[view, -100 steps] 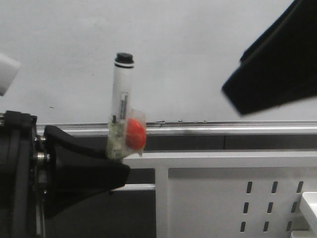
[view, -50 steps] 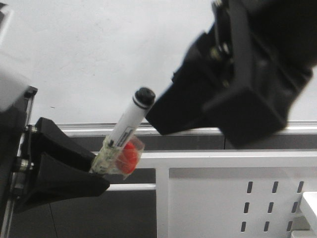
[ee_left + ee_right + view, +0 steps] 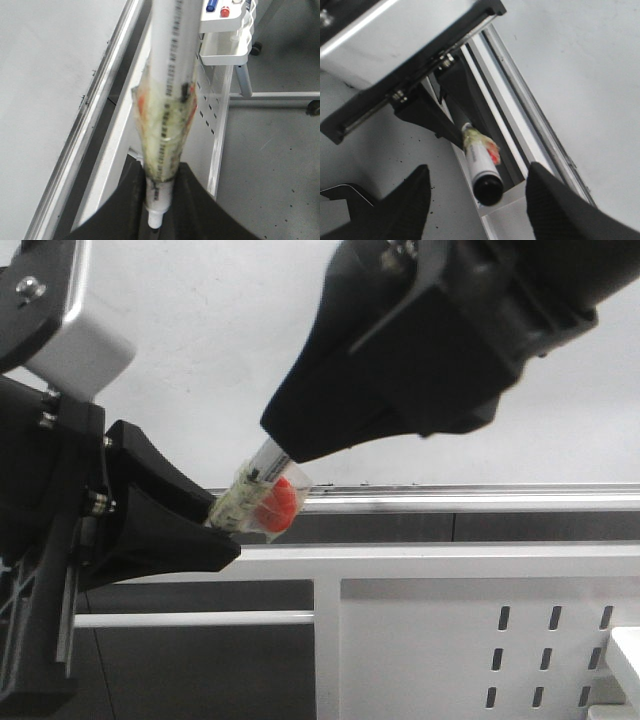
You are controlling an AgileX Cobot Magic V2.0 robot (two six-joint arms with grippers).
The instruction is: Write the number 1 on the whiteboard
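The white glossy whiteboard (image 3: 200, 360) fills the background across the front view, with its smudged silver metal tray rail (image 3: 470, 498) running along its lower edge. No long black stroke shows on the visible board surface; only tiny dark specks sit just above the rail.

In front of the rail, a white cylindrical marker pen (image 3: 252, 492) with a black cap and a wrapping of yellowish clear tape over a red-orange patch is clamped at its lower end in the left gripper (image 3: 157, 210), whose black fingers (image 3: 170, 530) press against the barrel from both sides. The pen tilts up and to the right, toward the right gripper.

The right gripper (image 3: 477, 192) stands over the pen's capped end (image 3: 487, 190). In the right wrist view its two black fingers (image 3: 400, 205) are spread apart, one on each side of the cap, with a gap between each finger and the cap. In the front view the right gripper's black body hides the pen's upper part.

Below the rail stands a white perforated metal frame panel (image 3: 480, 640). In the left wrist view a white tray holding coloured markers (image 3: 225, 30) sits beyond the frame, above a grey speckled floor (image 3: 270, 165).
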